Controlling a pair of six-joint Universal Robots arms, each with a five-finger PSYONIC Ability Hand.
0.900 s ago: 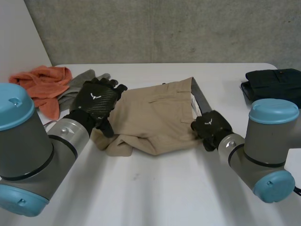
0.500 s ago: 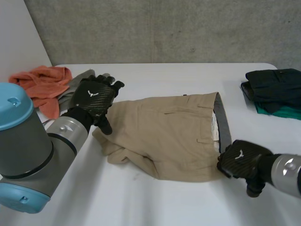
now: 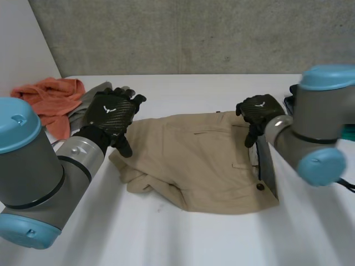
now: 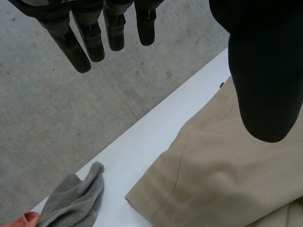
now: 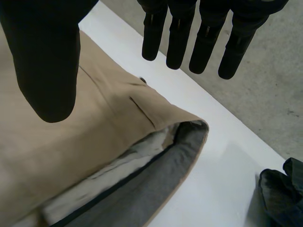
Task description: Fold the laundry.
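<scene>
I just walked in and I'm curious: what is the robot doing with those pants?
The robot is working on folding laundry. A pair of tan pants lies on the white table, with the leg end bunched up. The left hand hovers open over the leg end, and the right hand hovers open over the far corner of the waistband. Neither hand holds the cloth. An orange cloth and a grey towel lie near the left hand, and dark clothes lie near the right arm.

No legible text; white emblem [image 3: 111, 111] on left robot hand [image 3: 115, 119], right robot hand [image 3: 262, 112]
</scene>
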